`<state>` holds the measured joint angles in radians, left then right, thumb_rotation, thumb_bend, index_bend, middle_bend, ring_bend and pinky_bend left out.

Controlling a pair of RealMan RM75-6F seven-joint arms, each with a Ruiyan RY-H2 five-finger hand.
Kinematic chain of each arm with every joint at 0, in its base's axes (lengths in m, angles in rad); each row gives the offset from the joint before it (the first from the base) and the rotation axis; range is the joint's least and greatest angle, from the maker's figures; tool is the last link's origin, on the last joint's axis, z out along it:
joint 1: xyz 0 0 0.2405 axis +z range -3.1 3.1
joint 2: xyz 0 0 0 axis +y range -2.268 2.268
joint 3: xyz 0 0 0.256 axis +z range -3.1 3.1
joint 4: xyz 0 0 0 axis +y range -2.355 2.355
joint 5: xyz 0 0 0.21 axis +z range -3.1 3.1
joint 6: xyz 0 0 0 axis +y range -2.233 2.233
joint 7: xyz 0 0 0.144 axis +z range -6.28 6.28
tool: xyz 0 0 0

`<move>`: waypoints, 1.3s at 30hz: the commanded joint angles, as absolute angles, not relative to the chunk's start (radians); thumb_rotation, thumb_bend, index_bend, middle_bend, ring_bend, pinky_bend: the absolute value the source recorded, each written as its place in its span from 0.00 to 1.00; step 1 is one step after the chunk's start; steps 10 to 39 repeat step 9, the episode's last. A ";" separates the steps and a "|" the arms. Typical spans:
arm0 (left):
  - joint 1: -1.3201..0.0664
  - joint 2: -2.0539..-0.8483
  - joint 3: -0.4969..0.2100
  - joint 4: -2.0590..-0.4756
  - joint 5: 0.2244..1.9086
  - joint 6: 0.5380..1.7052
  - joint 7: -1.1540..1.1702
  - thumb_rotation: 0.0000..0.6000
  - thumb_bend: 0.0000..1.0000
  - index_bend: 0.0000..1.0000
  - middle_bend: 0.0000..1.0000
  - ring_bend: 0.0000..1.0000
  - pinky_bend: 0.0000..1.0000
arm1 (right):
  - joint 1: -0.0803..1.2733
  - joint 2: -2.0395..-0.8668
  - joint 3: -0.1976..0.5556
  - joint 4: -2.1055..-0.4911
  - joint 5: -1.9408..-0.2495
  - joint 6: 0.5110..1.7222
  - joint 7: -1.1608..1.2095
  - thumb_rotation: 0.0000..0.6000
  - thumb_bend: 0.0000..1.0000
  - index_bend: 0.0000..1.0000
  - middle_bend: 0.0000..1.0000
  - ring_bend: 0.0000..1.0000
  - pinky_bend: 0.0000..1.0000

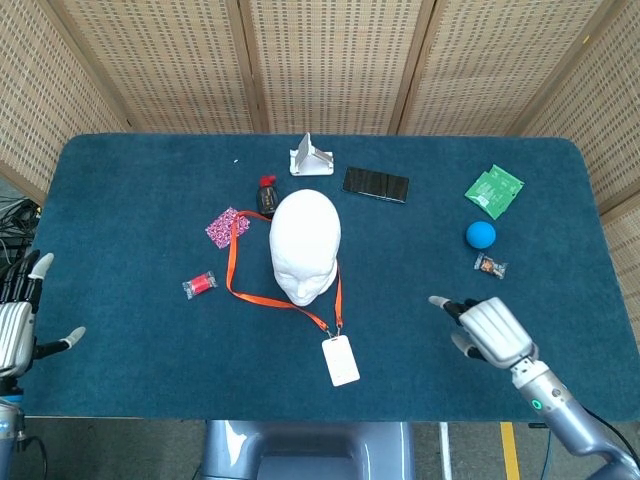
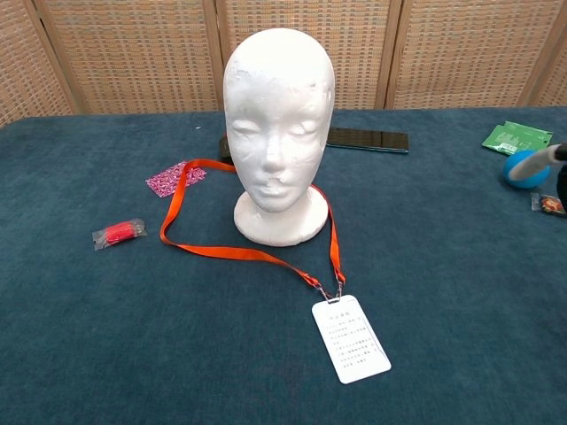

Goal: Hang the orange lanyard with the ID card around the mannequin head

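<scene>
The white mannequin head [image 1: 305,243] [image 2: 278,124] stands upright mid-table. The orange lanyard [image 1: 236,288] [image 2: 217,251] loops around its base on the cloth, passing behind it. Its white ID card [image 1: 340,360] [image 2: 350,339] lies flat in front of the head, clipped to the lanyard's end. My right hand [image 1: 490,332] hovers near the front edge, well right of the card, fingers spread and holding nothing; only a fingertip of it shows at the chest view's right edge. My left hand [image 1: 17,322] sits off the table's left edge, fingers apart and empty.
A pink patterned packet [image 1: 221,226], a red wrapped candy [image 1: 200,285] and a dark small bottle [image 1: 266,196] lie left of the head. Behind it are a white stand [image 1: 310,158] and black phone [image 1: 376,184]. A green packet [image 1: 494,190], blue ball [image 1: 481,235] and small wrapper [image 1: 490,266] lie right.
</scene>
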<state>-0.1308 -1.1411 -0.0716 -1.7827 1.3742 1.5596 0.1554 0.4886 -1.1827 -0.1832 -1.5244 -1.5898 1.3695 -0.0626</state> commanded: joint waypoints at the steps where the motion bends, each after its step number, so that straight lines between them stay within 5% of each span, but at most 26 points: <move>1: -0.099 -1.161 -0.051 -1.748 1.410 1.594 0.132 1.00 0.00 0.00 0.00 0.00 0.00 | 0.370 -1.152 -0.183 -1.508 -1.538 1.475 0.020 1.00 0.00 0.00 0.00 0.00 0.00; 9: -0.078 -1.142 -0.038 -1.729 1.427 1.583 0.075 1.00 0.00 0.00 0.00 0.00 0.00 | 0.245 -1.213 -0.108 -1.459 -1.540 1.654 0.101 1.00 0.00 0.00 0.00 0.00 0.00; 39: -0.078 -1.142 -0.038 -1.729 1.427 1.583 0.075 1.00 0.00 0.00 0.00 0.00 0.00 | 0.245 -1.213 -0.108 -1.459 -1.540 1.654 0.101 1.00 0.00 0.00 0.00 0.00 0.00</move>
